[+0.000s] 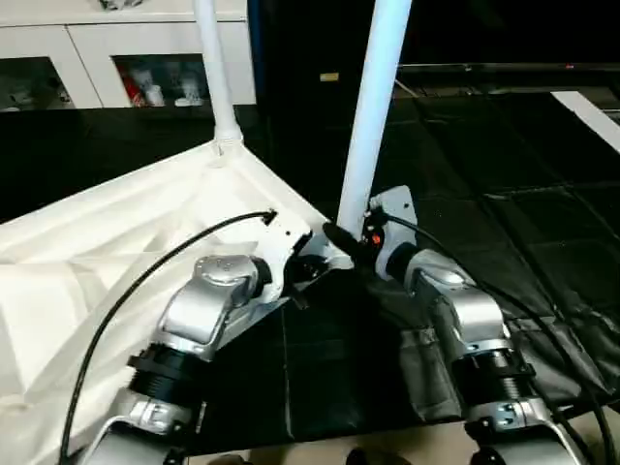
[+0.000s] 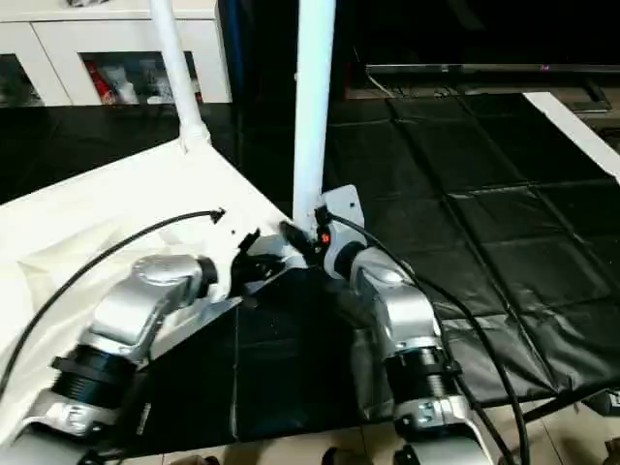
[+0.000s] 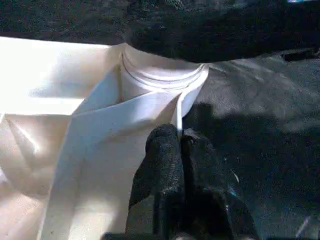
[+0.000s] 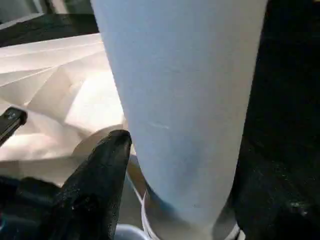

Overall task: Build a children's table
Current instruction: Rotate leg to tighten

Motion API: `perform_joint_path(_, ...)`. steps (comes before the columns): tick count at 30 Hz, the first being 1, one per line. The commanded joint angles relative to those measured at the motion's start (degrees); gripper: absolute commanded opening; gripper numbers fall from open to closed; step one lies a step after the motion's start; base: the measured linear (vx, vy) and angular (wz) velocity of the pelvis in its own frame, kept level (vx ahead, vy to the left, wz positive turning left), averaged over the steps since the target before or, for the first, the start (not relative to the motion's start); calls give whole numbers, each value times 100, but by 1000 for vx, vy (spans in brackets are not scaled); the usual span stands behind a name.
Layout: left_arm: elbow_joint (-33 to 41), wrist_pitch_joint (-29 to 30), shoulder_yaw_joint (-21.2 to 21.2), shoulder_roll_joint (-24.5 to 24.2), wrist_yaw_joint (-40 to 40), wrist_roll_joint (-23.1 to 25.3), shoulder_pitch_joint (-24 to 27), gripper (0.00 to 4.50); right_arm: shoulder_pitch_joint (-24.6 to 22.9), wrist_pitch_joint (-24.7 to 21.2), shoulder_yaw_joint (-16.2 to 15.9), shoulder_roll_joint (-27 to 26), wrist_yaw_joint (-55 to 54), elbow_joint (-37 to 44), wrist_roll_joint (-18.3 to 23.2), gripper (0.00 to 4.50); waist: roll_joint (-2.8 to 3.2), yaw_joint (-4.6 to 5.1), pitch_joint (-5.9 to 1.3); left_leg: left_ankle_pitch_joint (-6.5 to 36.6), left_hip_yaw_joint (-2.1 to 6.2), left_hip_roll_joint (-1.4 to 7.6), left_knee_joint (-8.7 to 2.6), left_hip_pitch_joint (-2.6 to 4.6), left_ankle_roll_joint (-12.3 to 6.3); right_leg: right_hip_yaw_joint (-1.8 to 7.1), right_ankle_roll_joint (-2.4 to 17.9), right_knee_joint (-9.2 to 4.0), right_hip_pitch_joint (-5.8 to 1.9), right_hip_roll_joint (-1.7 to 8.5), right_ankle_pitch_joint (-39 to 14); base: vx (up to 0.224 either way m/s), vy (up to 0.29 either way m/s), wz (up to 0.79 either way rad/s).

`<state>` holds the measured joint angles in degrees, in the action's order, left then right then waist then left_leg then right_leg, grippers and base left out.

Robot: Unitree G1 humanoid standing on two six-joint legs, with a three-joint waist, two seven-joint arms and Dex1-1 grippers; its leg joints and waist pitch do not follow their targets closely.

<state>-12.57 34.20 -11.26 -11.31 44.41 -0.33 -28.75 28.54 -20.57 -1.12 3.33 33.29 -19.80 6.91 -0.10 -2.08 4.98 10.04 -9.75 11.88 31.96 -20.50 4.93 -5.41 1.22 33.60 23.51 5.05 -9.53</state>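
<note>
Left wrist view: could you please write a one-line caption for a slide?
The shut left gripper pinches the rim of the upturned white table top just below a round corner socket.

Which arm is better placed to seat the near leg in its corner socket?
Right, probably. The right gripper sits at the base of the near white tapered tube leg; the left gripper is shut on the white plastic tabletop's rim, steadying it.

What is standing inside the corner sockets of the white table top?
Two white legs stand in sockets of the table top: the far leg at the back corner, the near leg by the right gripper. Their lower ends are hidden inside the sockets.
</note>
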Motion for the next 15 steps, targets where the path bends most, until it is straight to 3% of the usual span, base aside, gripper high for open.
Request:
perform_joint_path(1, 113, -316, -218, -167, 469, -117, 16, 0, -150, -58, -334, 153, 683, 38, 227, 340, 7, -45, -356, 1059, -5, 96, -325, -4, -346, 294, 1084, -400, -343, 285, -1377, 0, 0, 0)
perform_joint_path(3, 87, -427, -255, -291, 641, -123, 25, 0, -158, -27, -307, 304, 918, 65, 288, 352, 9, -63, -370, 976, -11, 99, -309, -4, -369, 305, 1118, -378, -344, 294, -1236, 0, 0, 0)
perform_joint_path(4, 1, -653, -340, -524, 972, -140, 14, 0, -189, 101, -330, 645, 1513, 124, 394, 366, 9, -68, -373, 914, -8, 104, -307, -3, -377, 304, 1154, -361, -345, 289, -1128, 0, 0, 0)
perform_joint_path(6, -110, -907, -447, -746, 1321, -140, -25, 0, -251, 299, -463, 1056, 2325, 198, 486, 378, 7, -105, -397, 715, -11, 94, -269, -13, -518, 296, 1283, -300, -367, 263, -622, 0, 0, 0)
perform_joint_path(8, -201, -1117, -548, -907, 1647, -134, -75, 0, -245, 399, -507, 1341, 2820, 141, 530, 395, 14, -134, -403, 732, -24, 106, -254, -6, -603, 302, 1389, -281, -350, 274, -525, 0, 0, 0)
perform_joint_path(10, -264, -1277, -616, -1006, 1892, -141, -121, 0, -194, 489, -521, 1500, 3154, 51, 570, 405, 12, -166, -389, 871, -35, 114, -249, 3, -605, 307, 1450, -296, -315, 286, -685, 0, 0, 0)
perform_joint_path(15, -391, -1783, -915, -1345, 2655, -140, -233, 0, 9, 623, -629, 1899, 4083, -169, 745, 405, 4, -204, -377, 1111, -33, 138, -262, 7, -496, 303, 1380, -323, -316, 304, -1182, 0, 0, 0)
